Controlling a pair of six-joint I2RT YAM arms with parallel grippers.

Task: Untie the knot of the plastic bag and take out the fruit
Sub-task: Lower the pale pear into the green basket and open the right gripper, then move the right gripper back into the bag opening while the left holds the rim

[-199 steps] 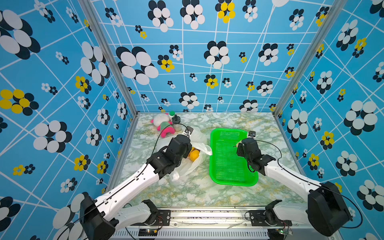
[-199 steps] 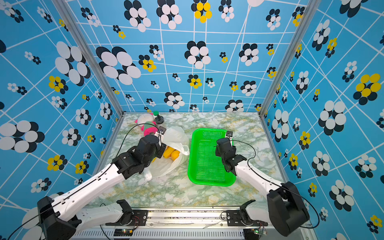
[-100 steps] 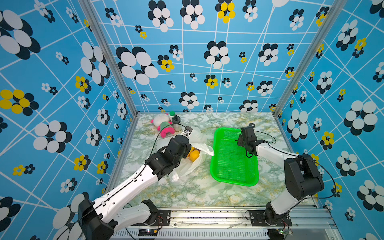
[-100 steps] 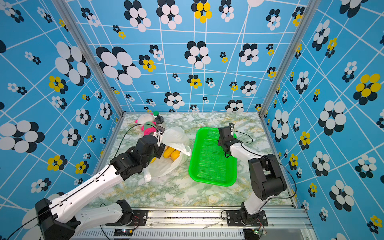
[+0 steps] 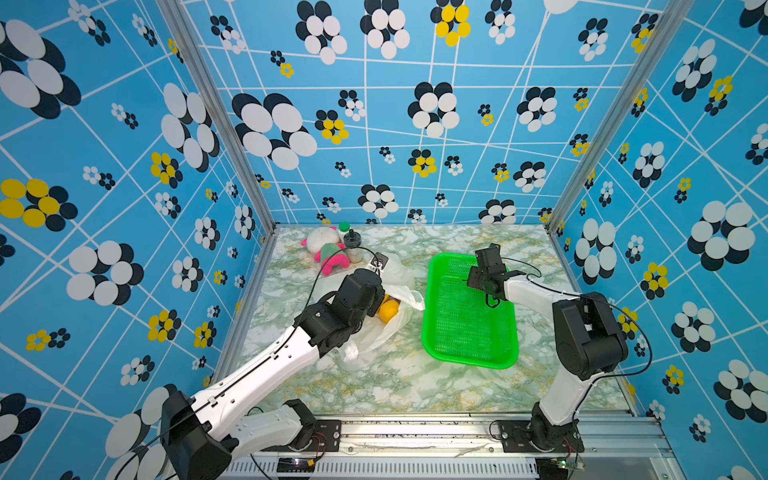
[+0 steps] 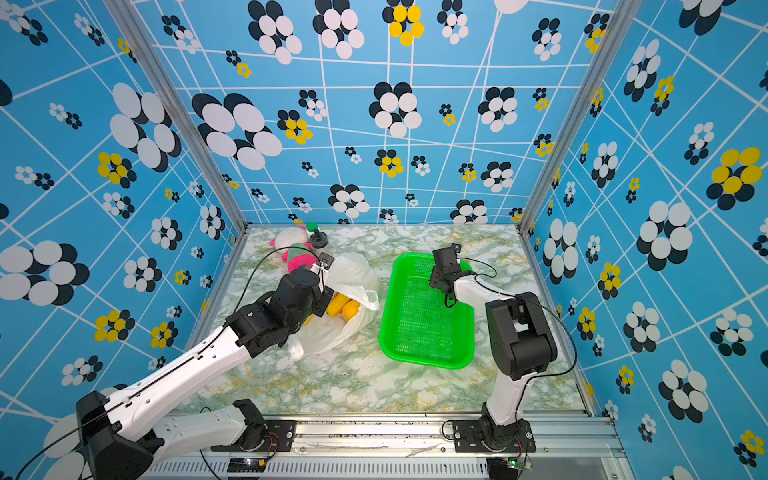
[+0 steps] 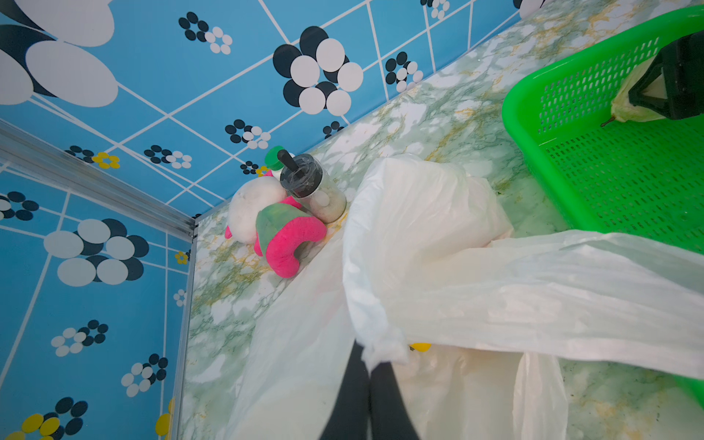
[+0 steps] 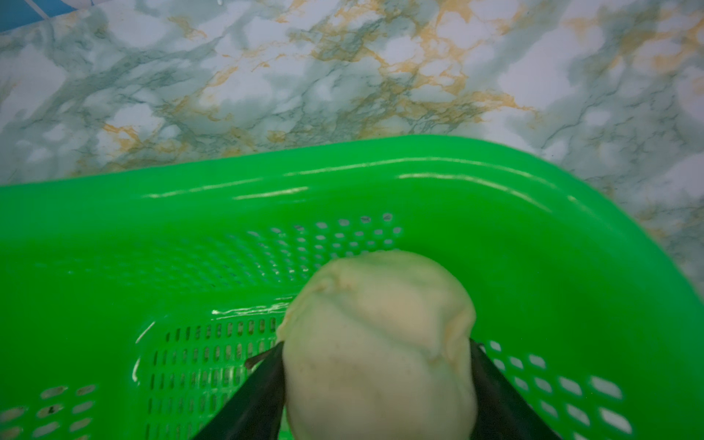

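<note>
The white plastic bag (image 5: 401, 291) (image 6: 353, 272) lies left of the middle with its mouth gaping toward the green basket. Yellow and orange fruit (image 5: 388, 311) (image 6: 343, 306) show inside it. The knot is out of view. My left gripper (image 7: 368, 365) is shut on a bunched edge of the plastic bag (image 7: 438, 236). My right gripper (image 8: 377, 344) (image 5: 478, 277) hangs over the basket's far end. Its fingers (image 8: 266, 373) press both sides of a pale cream bumpy fruit (image 8: 381, 304) (image 7: 624, 104).
The green mesh basket (image 5: 428, 332) (image 6: 384, 332) (image 8: 228, 198) sits right of the bag. A pink, green and white plush toy (image 5: 326, 251) (image 7: 282, 236) and a clear bottle with a black lid (image 5: 352, 243) (image 7: 312, 186) stand in the far left corner. Patterned walls close three sides.
My right gripper has moved from the basket's middle to its far end with the cream fruit, the arm folding upright. The basket shifted slightly. The left arm has kept still.
</note>
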